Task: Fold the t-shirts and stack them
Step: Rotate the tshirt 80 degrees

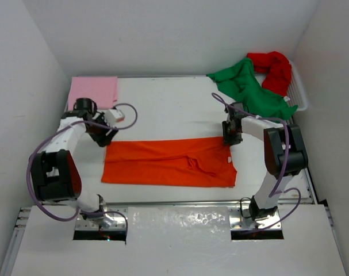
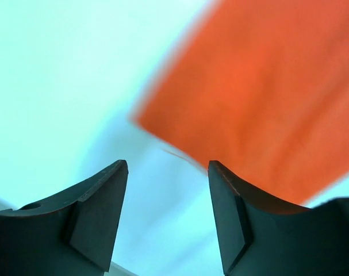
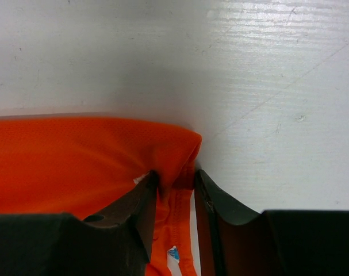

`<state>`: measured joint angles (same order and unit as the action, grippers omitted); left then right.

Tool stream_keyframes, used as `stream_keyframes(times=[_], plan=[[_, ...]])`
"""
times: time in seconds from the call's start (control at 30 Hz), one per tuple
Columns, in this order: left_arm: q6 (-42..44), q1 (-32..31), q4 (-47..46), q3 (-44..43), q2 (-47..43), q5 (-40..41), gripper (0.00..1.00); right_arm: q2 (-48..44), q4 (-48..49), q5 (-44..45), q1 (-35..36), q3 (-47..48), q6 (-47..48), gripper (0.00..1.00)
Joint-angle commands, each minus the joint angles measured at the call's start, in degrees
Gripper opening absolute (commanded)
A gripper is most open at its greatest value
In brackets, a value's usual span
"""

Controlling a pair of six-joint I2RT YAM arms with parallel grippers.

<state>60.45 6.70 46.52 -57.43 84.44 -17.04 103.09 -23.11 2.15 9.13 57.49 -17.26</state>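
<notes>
White table top (image 1: 163, 109) is mostly taken up by the orange shirt (image 1: 168, 162), which is laid out flat as a wide strip across the middle, with a few wrinkles seen in its right half. Over at the far right corner the green shirt (image 1: 246, 86) and the red shirt (image 1: 275, 70) are dumped in a crumpled heap, draped over the white basket (image 1: 300, 92), with the red one further back. At the far left corner the pink shirt (image 1: 94, 91) is parked flat as a neat rectangle, well apart from the others.

At the orange shirt's far right corner the right claw (image 3: 175, 175) is set down. That corner is bunched up and sits between the part-open jaws, so it's not yet clamped on cloth. Just beside the same shirt's far left corner the left claw (image 2: 167, 167) is held with its fingers spread and nothing caught between them. Only bare table and a blurry orange edge are seen past them.
</notes>
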Motion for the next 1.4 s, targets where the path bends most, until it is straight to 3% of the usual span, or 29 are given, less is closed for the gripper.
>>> stream_keyframes(times=[0.0,0.1,0.37,0.43,0.57,0.67,0.77,0.8,0.83,0.93,1.1,1.23,1.37], plan=[[-6.82,4.46,-2.74,-7.33,2.46,-9.84,0.57,2.29,0.26,-0.48,-0.25,1.92,1.61,0.31],[-14.54,4.46,-10.36,-6.92,6.76,-4.96,0.56,4.31,-0.44,-0.57,-0.16,4.72,2.14,0.31],[-16.94,4.02,-23.74,1.44,12.4,5.6,0.56,10.98,-3.52,1.63,2.39,15.35,3.11,0.3],[-17.64,4.11,-23.15,1.62,13.64,7.89,0.56,14.76,-5.17,2.59,3.0,20.97,2.67,0.3],[-16.33,4.2,-19.73,4.51,10.75,7.46,0.55,24.77,-8.0,4.79,3.88,35.28,2.93,0.3],[-12.91,4.37,-12.62,4.26,7.32,1.94,0.55,36.36,-9.4,6.19,3.97,50.04,1.7,0.3],[-10.8,4.46,-7.25,4.25,5.3,0.78,0.55,50.95,-15.55,5.85,3.97,79.41,-1.46,0.34],[-10.35,4.72,-6.37,4.52,4.86,0.6,0.55,52.98,-15.21,4.1,3.97,82.05,-2.33,0.37],[-10.0,4.81,-5.75,4.78,4.16,0.6,0.55,52.92,-10.25,3.48,3.88,81.99,-3.39,0.45],[-10.78,5.34,-4.34,5.57,3.71,-0.27,0.56,42.95,5.03,3.12,3.88,66.22,-4.27,0.6],[-13.07,5.34,-6.18,5.93,3.88,-0.63,0.56,37.63,5.1,2.16,3.71,72.49,-1.56,0.78],[-14.48,5.34,-7.23,4.35,5.11,-1.07,0.56,28.86,8.25,1.45,3.71,67.06,-0.68,0.83],[-16.93,5.34,-9.43,0.23,6.69,-1.68,0.56,21.46,5.37,7.49,3.62,57.23,-0.94,0.82]])
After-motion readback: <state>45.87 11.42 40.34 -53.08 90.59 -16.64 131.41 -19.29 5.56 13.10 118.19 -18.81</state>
